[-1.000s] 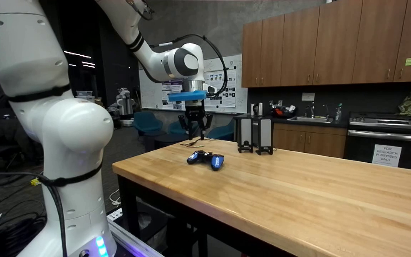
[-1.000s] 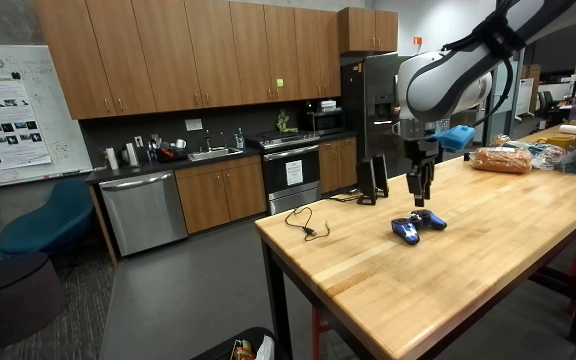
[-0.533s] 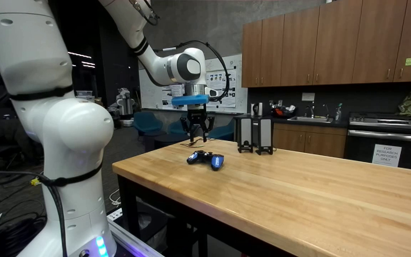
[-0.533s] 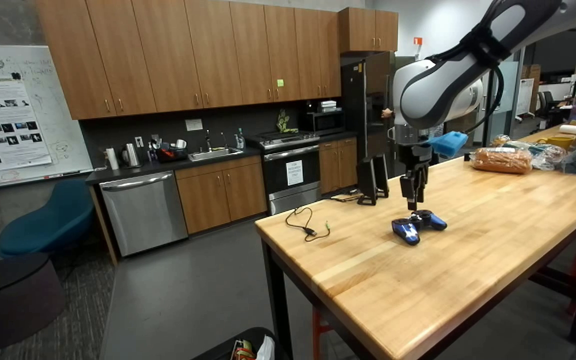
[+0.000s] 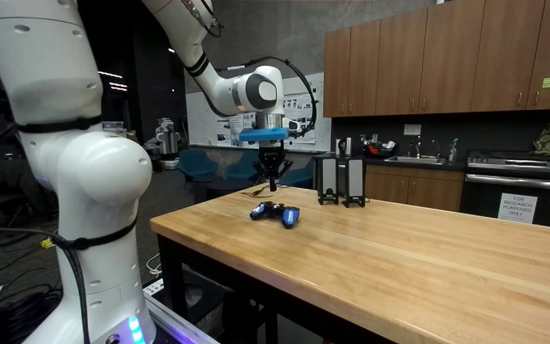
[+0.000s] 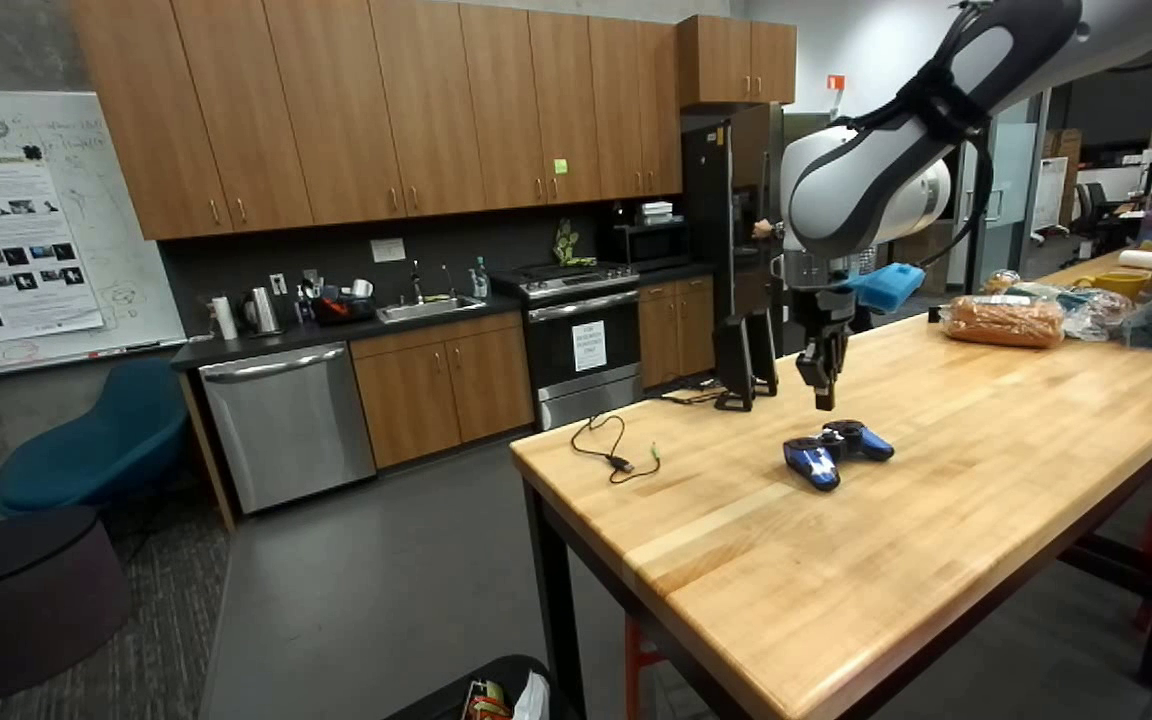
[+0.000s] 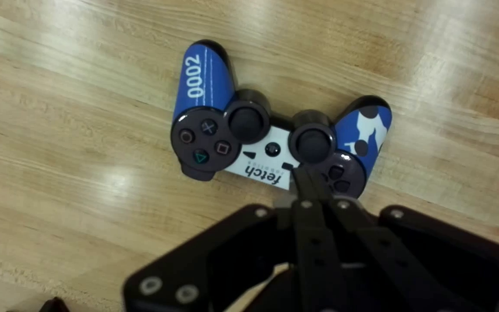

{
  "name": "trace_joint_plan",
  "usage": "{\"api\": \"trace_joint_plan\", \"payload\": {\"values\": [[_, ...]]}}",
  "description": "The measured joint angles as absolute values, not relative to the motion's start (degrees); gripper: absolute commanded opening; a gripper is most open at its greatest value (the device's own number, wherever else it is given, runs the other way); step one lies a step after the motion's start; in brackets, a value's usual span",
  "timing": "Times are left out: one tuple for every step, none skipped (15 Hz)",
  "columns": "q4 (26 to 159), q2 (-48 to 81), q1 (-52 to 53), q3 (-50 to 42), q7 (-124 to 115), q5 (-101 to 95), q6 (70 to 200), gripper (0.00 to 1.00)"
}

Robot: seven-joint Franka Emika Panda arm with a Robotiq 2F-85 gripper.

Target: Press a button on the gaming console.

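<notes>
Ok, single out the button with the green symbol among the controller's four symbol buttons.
The triangle button on the controller, lowest of the four in the wrist view; the cross, circle and square have symbols that aren't green.

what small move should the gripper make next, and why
Probably lower the gripper a little toward the controller: its fingers are shut together, which should suit pressing, and both exterior views show a gap beneath them. In the wrist view they overlap the controller beside its arrow buttons.

Game controller point(image 7: 256, 141) is black, blue at 2 ends, white mid-panel. Gripper point(image 7: 312, 181) black. Tabletop point(image 5: 399, 253) tan, streaked grain. Speakers point(image 5: 329, 176) grey-fronted, black-framed.
</notes>
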State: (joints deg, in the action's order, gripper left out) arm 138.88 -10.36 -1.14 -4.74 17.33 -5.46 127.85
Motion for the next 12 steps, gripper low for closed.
{"api": "trace_joint_plan", "payload": {"values": [[138.51, -9.97, -1.15, -4.90, 17.52, -5.44, 127.85, 0.00], [138.19, -9.59, -1.16, -5.01, 17.62, -5.43, 127.85, 0.00], [137.86, -9.21, -1.19, -5.07, 17.69, -5.42, 127.85, 0.00], [137.63, -8.86, -1.24, -5.10, 17.73, -5.42, 127.85, 0.00], [137.39, -8.49, -1.32, -5.10, 17.75, -5.41, 127.85, 0.00], [137.21, -8.16, -1.37, -5.11, 17.78, -5.39, 127.85, 0.00], [137.09, -7.85, -1.38, -5.14, 17.79, -5.37, 127.85, 0.00], [137.04, -7.60, -1.39, -5.15, 17.79, -5.36, 127.83, 0.00], [137.02, -7.42, -1.40, -5.16, 17.79, -5.36, 127.81, 0.00], [136.99, -7.26, -1.40, -5.16, 17.79, -5.35, 127.75, 0.00], [136.96, -7.13, -1.40, -5.16, 17.79, -5.31, 127.67, 0.00], [136.96, -7.05, -1.41, -5.16, 17.79, -5.28, 127.59, 0.00]]}}
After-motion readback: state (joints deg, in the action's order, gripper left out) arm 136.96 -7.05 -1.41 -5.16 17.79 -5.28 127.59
